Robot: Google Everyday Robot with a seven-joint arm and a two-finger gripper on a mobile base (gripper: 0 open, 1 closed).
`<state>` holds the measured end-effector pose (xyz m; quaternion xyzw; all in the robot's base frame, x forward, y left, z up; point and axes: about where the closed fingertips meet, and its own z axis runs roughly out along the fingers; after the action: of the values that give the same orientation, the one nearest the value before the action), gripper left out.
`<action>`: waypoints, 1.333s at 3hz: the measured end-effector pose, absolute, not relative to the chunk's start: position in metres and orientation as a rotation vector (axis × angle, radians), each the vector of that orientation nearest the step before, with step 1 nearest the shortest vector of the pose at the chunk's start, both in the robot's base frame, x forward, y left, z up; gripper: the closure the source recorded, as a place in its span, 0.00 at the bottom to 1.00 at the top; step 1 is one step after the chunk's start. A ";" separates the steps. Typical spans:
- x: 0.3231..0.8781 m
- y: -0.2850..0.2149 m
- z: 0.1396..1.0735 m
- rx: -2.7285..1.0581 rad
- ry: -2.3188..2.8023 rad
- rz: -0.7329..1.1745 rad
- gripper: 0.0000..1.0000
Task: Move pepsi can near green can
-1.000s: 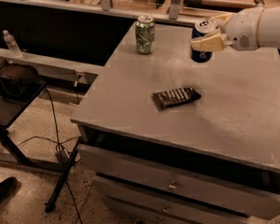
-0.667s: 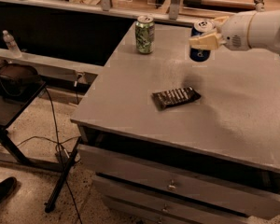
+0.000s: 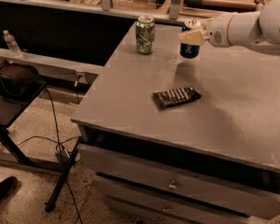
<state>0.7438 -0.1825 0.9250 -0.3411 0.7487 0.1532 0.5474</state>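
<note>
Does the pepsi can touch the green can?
No, the pincer holds the pepsi can apart from the green can, with bare table between.

- The end effector [image 3: 193, 36], clamped at the counter's [image 3: 130, 106] far side, hides the pepsi can's [image 3: 190, 52] middle.
- The right edge cuts off the arm [image 3: 252, 27].

Dark blue pepsi can [image 3: 190, 49], mottled green can [image 3: 145, 34], grey table [image 3: 126, 90].
The pepsi can has white marks and a silver top; the cream gripper [image 3: 192, 36] clasps it over the table's far side, on a white arm [image 3: 252, 24]. The green can is pale green flecked with white. The packet [image 3: 176, 97] is dark with silvery stripes.
</note>
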 end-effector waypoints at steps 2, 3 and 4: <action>0.775 -0.143 0.912 -0.781 1.819 0.469 1.00; 0.785 -0.126 0.902 -0.784 1.844 0.512 0.75; 0.787 -0.119 0.900 -0.784 1.844 0.525 0.52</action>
<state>0.7875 -0.1192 0.9002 -0.3257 0.7658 0.2178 0.5099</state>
